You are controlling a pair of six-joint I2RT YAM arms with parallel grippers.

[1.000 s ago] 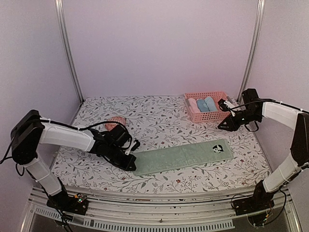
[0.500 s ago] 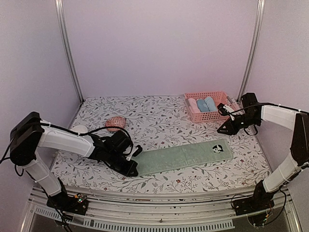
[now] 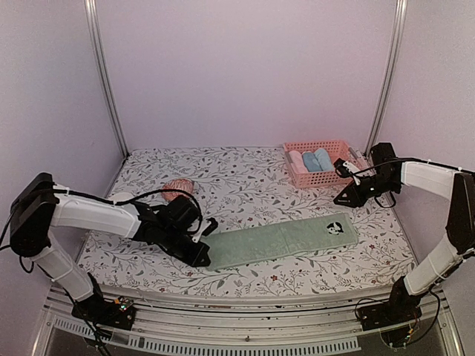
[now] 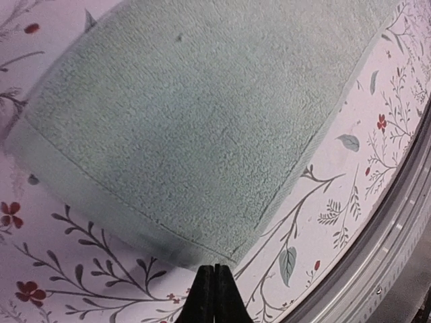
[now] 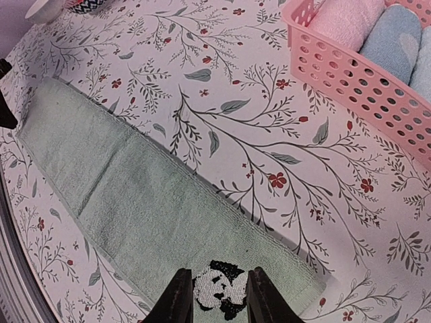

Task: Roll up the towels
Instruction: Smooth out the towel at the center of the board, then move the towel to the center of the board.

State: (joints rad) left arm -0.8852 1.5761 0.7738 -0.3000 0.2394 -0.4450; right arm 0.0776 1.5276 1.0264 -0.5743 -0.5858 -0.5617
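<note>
The pale green towel (image 3: 282, 239) lies flat as a long strip across the near table, its panda print (image 3: 336, 227) at the right end. My left gripper (image 3: 202, 257) is down at the strip's left end. In the left wrist view it (image 4: 215, 270) is shut, with its tips right at the corner of the towel (image 4: 195, 121). My right gripper (image 3: 344, 194) hovers open above the table, in front of the basket, holding nothing. From the right wrist the panda print (image 5: 217, 289) shows far below, between the fingers (image 5: 179, 296). Light blue towels (image 3: 318, 160) sit rolled in the basket.
A pink plastic basket (image 3: 320, 178) stands at the back right and also holds a pink roll (image 5: 340, 19). A pinkish patterned thing (image 3: 178, 187) and a white bowl (image 3: 120, 198) sit behind the left arm. The table's front rail (image 4: 397, 229) runs close to the towel's corner.
The left arm has shifted slightly, with its shut gripper still at the towel's left end. The right arm has drawn in a little. The towel lies as before.
</note>
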